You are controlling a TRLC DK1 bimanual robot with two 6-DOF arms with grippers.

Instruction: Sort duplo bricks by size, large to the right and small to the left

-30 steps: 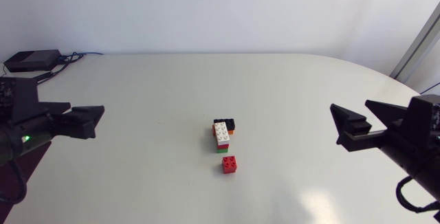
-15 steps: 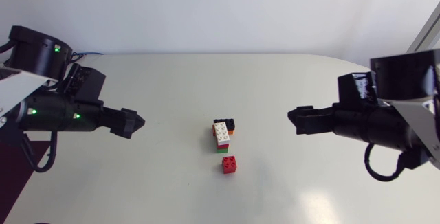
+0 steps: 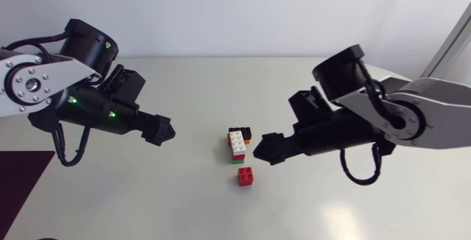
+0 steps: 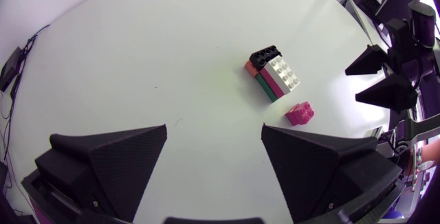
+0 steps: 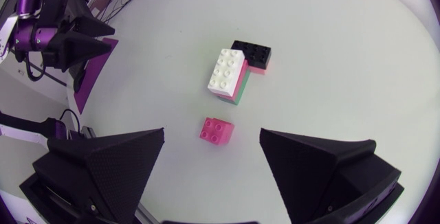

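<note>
- The bricks lay near the middle of the desk (image 3: 132, 196), none yet sorted to either side.
- A long white brick (image 3: 237, 143) topped a small stack, with red and green layers (image 3: 238, 160) showing beneath it.
- A black brick (image 3: 240, 132) sat touching the far end of that stack, resting on an orange piece (image 3: 248, 142).
- The small red brick (image 3: 246, 176) stood alone, just beside the stack's near end but apart from it.
- The left tool (image 3: 163, 129) hung above the desk, well apart from the bricks and pointed toward them; in its own wrist view its fingers stood wide apart with nothing between them.
- The right tool (image 3: 265, 152) hovered just beside the stack and close to the small red brick, fingers likewise spread and empty.
- Both tools seemed held open and aimed inward so either could drop over a brick.
- The small red brick looked the easiest first pick, being free on all sides; the stacked bricks would probably need pulling apart.
</note>
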